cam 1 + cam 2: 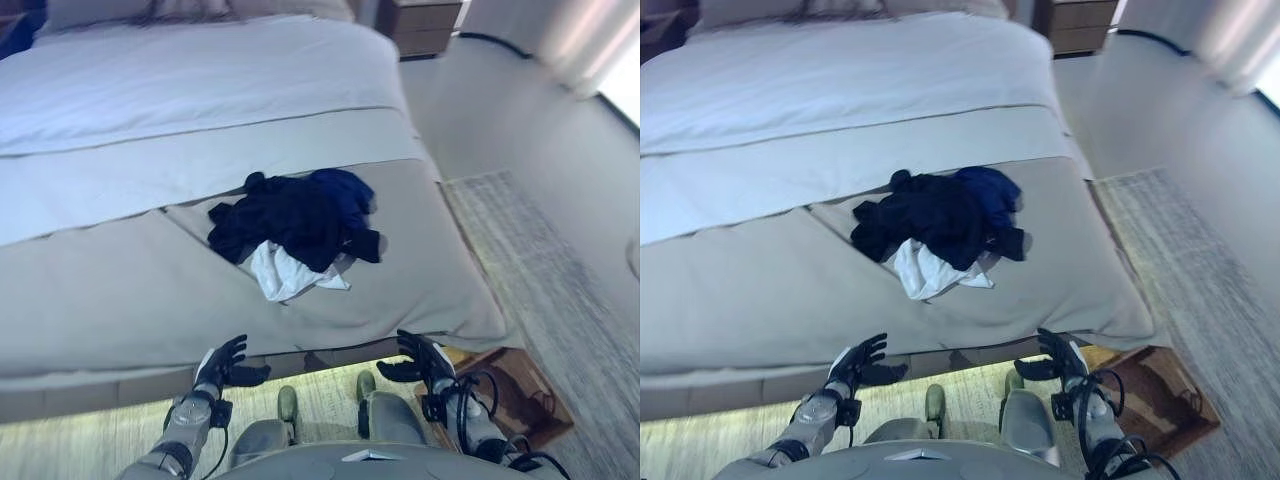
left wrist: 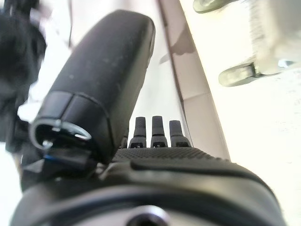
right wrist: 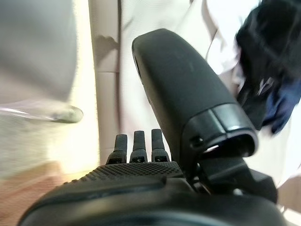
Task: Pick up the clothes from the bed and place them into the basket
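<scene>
While both hands (image 1: 222,362) (image 1: 422,358) hover unclenched, clothes (image 1: 298,225) lie heaped; basket (image 1: 515,392) partly cut off.

Clothes (image 1: 300,228) heaped on the bed (image 1: 120,290) near its foot, basket (image 1: 520,395) on floor at right

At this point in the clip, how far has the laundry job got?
Nothing is done yet. The pile of dark and white clothes lies on the bed, untouched. The left hand and right hand hover open and empty near the bed's foot. The brown basket on the floor at the robot's right shows no clothes. Left: reach, grasp, drop.
</scene>
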{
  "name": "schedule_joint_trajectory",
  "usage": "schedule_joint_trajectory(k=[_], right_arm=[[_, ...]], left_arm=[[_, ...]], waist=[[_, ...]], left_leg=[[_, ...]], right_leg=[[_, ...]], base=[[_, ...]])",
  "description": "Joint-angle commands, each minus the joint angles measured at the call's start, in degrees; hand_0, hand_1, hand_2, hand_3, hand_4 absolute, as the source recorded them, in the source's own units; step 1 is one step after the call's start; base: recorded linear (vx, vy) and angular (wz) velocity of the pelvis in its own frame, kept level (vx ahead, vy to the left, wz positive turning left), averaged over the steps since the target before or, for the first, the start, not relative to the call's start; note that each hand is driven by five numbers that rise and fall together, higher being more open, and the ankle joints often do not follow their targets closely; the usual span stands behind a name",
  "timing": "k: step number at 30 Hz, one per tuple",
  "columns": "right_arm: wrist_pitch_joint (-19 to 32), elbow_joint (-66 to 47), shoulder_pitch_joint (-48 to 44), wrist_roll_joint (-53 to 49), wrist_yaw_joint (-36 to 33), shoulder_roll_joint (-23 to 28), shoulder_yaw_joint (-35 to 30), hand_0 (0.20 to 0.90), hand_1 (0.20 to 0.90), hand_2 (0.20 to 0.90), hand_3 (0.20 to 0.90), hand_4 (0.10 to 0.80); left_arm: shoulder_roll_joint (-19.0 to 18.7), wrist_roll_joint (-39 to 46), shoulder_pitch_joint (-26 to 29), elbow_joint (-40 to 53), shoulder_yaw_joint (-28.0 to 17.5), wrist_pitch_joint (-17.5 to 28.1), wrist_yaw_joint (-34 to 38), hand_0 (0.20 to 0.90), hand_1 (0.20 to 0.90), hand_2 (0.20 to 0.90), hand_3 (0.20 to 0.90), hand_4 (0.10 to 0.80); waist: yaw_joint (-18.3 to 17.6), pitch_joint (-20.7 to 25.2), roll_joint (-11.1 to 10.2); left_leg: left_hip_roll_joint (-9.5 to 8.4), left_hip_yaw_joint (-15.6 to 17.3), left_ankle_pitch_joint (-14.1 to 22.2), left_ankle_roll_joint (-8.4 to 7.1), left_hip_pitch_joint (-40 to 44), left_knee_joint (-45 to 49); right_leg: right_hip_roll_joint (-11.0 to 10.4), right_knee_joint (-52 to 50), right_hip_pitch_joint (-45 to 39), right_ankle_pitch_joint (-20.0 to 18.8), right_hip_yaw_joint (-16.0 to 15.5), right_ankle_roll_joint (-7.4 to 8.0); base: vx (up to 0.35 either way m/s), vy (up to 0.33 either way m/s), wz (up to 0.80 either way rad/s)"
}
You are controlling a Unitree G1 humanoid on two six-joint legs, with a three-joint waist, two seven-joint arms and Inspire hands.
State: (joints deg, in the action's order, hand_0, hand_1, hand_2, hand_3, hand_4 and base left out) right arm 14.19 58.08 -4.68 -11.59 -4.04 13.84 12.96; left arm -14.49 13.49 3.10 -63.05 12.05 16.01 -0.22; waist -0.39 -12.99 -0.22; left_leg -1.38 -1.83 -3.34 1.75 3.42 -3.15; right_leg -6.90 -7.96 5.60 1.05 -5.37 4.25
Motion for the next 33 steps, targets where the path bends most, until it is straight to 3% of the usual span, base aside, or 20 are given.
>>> schedule_joint_trajectory(k=[1, 6, 10, 14, 18, 21, 33], right_arm=[[4.42, -9.42, -5.39, 3.50, -6.97, 4.33, 1.97, 0.900, 0.900, 0.900, 0.900, 0.800], [-3.36, -21.71, -14.12, 13.15, -15.59, 12.84, 4.58, 0.900, 0.900, 0.900, 0.900, 0.800], [-11.34, -24.58, -28.43, 17.45, -18.60, 19.37, 6.98, 0.900, 0.900, 0.900, 0.900, 0.800], [-14.27, -22.06, -41.84, 17.13, -19.20, 23.80, 7.82, 0.900, 0.900, 0.900, 0.900, 0.800], [-16.15, -19.72, -49.03, 17.34, -18.48, 27.47, 9.77, 0.900, 0.900, 0.900, 0.900, 0.800], [-17.69, -18.03, -50.99, 12.75, -16.56, 28.30, 9.62, 0.900, 0.900, 0.900, 0.900, 0.800], [-23.30, -11.22, -59.43, 16.40, -14.79, 29.70, 12.06, 0.900, 0.900, 0.900, 0.900, 0.800]], left_arm=[[-1.01, 0.85, 1.38, 5.63, 1.98, 2.91, -1.11, 0.900, 0.900, 0.900, 0.900, 0.800], [-2.68, 1.48, 2.60, 12.26, 5.15, 5.75, -4.01, 0.900, 0.900, 0.900, 0.900, 0.800], [-5.45, 4.99, 4.49, 20.29, 6.84, 6.65, -3.14, 0.900, 0.900, 0.900, 0.900, 0.800], [-6.98, 7.60, 7.53, 23.45, 8.92, 7.98, -2.53, 0.900, 0.900, 0.900, 0.900, 0.800], [-8.40, 14.12, 9.01, 30.98, 9.12, 12.86, -0.57, 0.900, 0.900, 0.900, 0.900, 0.800], [-8.66, 17.20, 8.35, 35.46, 8.51, 13.75, -0.89, 0.900, 0.900, 0.900, 0.900, 0.800], [-10.33, 20.57, 6.71, 44.90, 10.01, 13.24, -0.22, 0.900, 0.900, 0.900, 0.900, 0.800]], waist=[[2.06, 0.99, -1.47], [4.25, 0.35, -1.79], [6.69, -1.38, -1.48], [8.58, -4.57, -0.58], [10.20, -8.11, 0.88], [11.24, -10.56, 1.58], [13.78, -16.21, 4.59]], left_leg=[[1.49, 2.81, 8.25, -1.73, -3.48, 10.38], [2.21, 1.34, 8.02, -2.86, -4.83, 11.24], [2.45, 0.33, 8.31, -3.57, -5.88, 12.02], [2.17, -0.37, 8.82, -3.96, -11.31, 16.21], [0.78, -1.04, 9.17, -3.64, -18.58, 21.20], [-0.05, -0.66, 10.09, -2.98, -22.91, 25.27], [-3.04, 0.06, 14.74, -0.64, -36.50, 40.59]], right_leg=[[0.77, -0.61, -4.14, 2.08, -2.01, -0.39], [0.30, -1.78, -4.44, 3.52, -4.98, -1.28], [-0.68, -3.87, -3.51, 4.62, -7.18, -1.79], [-1.93, -8.70, 1.10, 5.99, -8.28, -2.43], [-3.18, -14.35, 8.01, 7.13, -8.79, -3.30], [-4.34, -19.52, 12.44, 8.29, -9.42, -3.86], [-7.93, -39.22, 25.90, 14.95, -9.92, -5.89]], base=[[0.077, -0.148, 0.26], [0.047, -0.079, 0.47], [0.050, 0.002, 0.15], [-0.077, 0.058, 0.16], [-0.122, 0.096, 0.24], [-0.051, 0.028, 0.29], [0.004, 0.008, 0.21]])
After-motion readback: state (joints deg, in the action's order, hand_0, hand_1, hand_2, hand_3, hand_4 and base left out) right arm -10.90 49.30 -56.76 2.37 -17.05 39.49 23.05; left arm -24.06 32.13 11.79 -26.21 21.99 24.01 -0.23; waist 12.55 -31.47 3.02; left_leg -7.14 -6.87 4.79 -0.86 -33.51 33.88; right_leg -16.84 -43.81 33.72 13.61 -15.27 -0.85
